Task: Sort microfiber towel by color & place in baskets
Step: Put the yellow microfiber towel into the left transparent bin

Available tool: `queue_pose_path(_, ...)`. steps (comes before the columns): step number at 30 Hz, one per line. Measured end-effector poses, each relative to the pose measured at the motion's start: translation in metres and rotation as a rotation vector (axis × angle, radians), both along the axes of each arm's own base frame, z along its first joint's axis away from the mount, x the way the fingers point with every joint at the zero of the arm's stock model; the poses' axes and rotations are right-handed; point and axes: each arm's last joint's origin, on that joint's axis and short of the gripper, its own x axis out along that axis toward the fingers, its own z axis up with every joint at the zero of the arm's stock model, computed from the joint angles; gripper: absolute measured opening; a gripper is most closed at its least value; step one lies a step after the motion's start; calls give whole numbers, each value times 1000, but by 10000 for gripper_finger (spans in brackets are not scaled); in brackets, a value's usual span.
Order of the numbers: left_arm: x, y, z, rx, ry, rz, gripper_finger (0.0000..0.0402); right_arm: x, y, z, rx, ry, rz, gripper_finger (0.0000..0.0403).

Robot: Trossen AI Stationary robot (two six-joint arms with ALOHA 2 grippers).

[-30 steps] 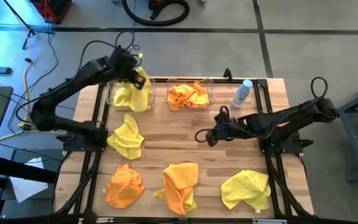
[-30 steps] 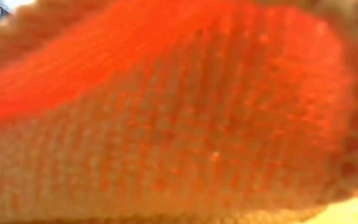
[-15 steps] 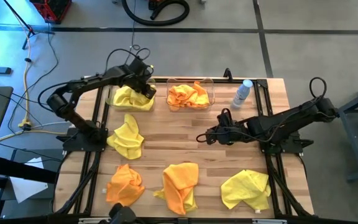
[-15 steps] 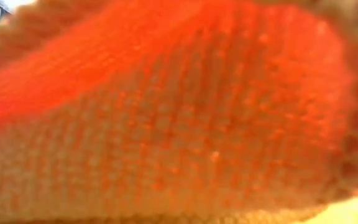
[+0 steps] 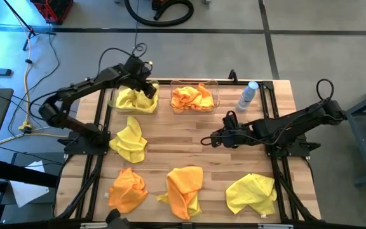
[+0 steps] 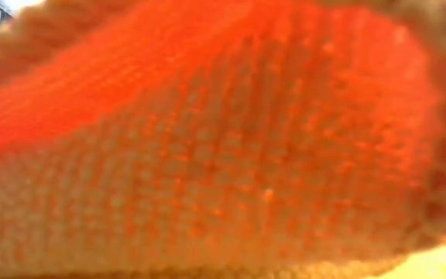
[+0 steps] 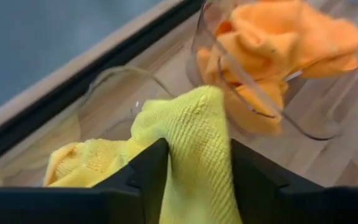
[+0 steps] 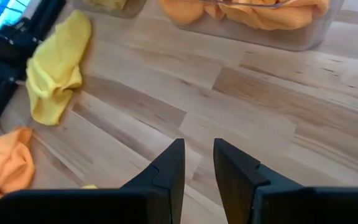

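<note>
1. Step in hand: depositing a yellow towel in the left basket (image 5: 132,100), the clear tub at the far left of the desk (image 5: 234,156); the left gripper (image 5: 146,91) hangs over that basket's right end

2. Left gripper state: in the left wrist view the fingers (image 7: 143,171) stand apart with a fold of the yellow towel (image 7: 194,134) lying between them; whether they press on the cloth cannot be told; the rest of the towel lies heaped in the basket

3. Right gripper (image 5: 206,140): waits well above bare desk near the middle, well apart from any cloth; the right wrist view shows its fingers (image 8: 169,165) parallel with a narrow gap and nothing between them

4. Sorted so far: the right basket (image 5: 194,97) holds an orange towel (image 5: 192,97); the left basket holds yellow cloth only; a small bottle (image 5: 248,95) stands just beside the right basket

5. Unsorted on the desk: one loose yellow towel (image 5: 129,138) just in front of the left basket; an orange towel at the near left (image 5: 127,189); an orange towel at the near centre (image 5: 184,186); a yellow towel at the near right (image 5: 252,192)

6. Low view: filled by orange fabric against the lens; no use for positioning

7. Next move, as a judgement: lift the left gripper clear so the fold slips out and falls inside the rim; then take the loose yellow towel nearest the basket; check that no corner drapes over the wall toward the orange basket
</note>
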Motion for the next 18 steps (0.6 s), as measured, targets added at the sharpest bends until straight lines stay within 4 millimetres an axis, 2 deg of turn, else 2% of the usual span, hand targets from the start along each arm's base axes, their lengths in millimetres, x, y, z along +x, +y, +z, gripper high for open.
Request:
queue_pose_path(6,-17,-20,28,58,-33,-20,171,-1,1,-2,-3,55,99,78)
queue_pose_path(10,-21,-31,38,176,18,-158,167,-1,2,-2,-6,82,159,78)
queue_pose_path(14,-13,-33,32,237,88,-313,160,-1,2,-2,-25,92,183,78)
queue_pose_path(18,-2,-32,13,225,204,-458,159,-1,3,-2,-12,95,201,78)
